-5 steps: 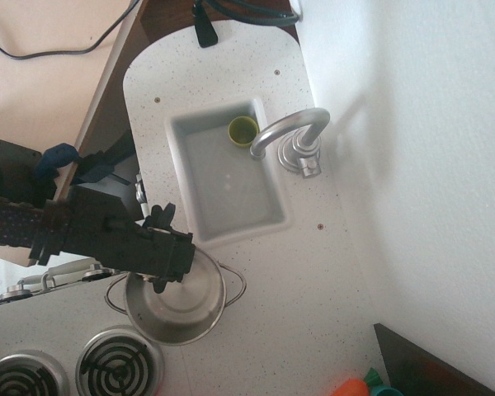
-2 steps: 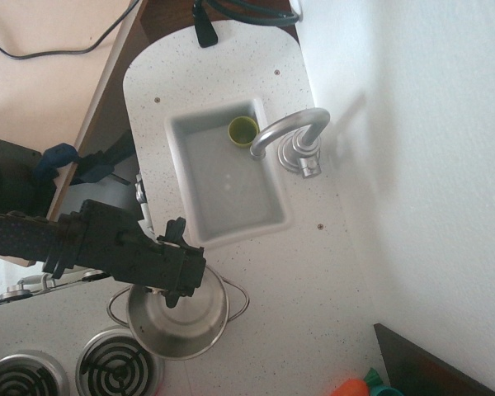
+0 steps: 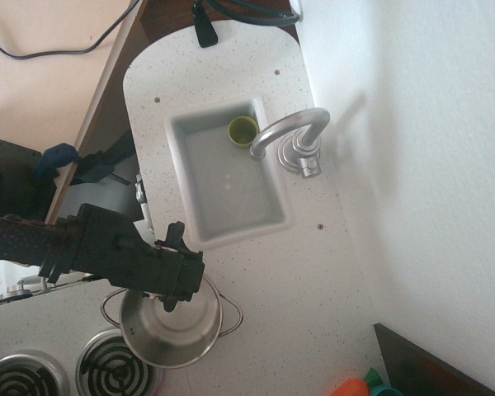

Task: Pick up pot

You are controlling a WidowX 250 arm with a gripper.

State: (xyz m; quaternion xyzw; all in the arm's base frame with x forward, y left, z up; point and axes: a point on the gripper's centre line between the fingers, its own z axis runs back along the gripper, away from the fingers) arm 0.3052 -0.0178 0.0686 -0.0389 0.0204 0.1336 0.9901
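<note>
The arm enters from nine o'clock, dark and bulky, reaching across the counter edge; its gripper (image 3: 175, 290) sits directly over the near rim of the pot (image 3: 169, 330), so the pot lies at roughly six o'clock from the fingertips, touching or almost so; whether the fingers are apart or closed on the rim cannot be told, since the black housing hides them. The pot stands on the speckled counter (image 3: 305, 272), overlapping the edge of a coil burner (image 3: 115, 363) at its seven o'clock, a second burner (image 3: 16, 378) further toward nine; its wire handles project at about nine and three o'clock, so that axis runs roughly across the frame. The sink (image 3: 227, 173) lies at twelve o'clock from the pot, just beyond the gripper, holding a small yellow-green cup (image 3: 242, 129) beneath the faucet (image 3: 293, 136); a lift straight up looks safest to me, with open counter toward three o'clock and the sink wall close at twelve.
</note>
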